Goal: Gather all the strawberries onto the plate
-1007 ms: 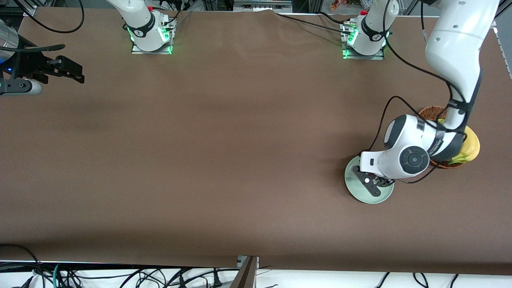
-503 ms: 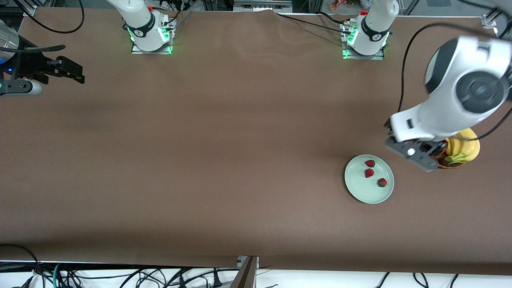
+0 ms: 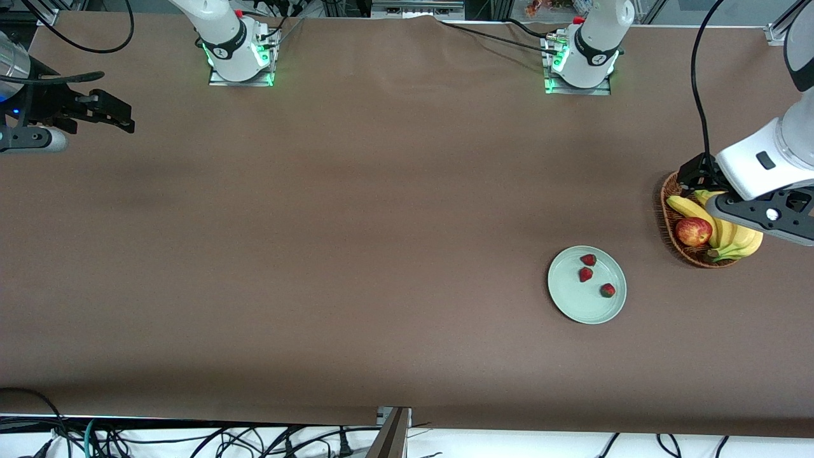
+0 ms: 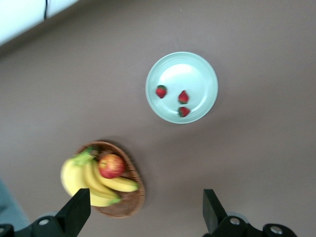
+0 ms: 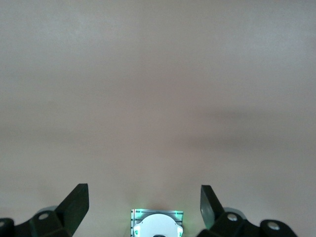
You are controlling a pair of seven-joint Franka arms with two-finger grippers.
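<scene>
Front view shows all three strawberries lying in the plate, so collecting looks finished. Left hand, spread wide and empty, hangs over the wicker basket beside the plate. Right hand waits, spread and empty, over bare surface.

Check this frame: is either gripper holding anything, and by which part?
Nothing is held. The left gripper is open above the basket; the right gripper waits open. All three strawberries lie on the plate.

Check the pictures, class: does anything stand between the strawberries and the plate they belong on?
Nothing visible does. All three strawberries already lie on the plate. The left gripper hangs open over the fruit basket.
</scene>
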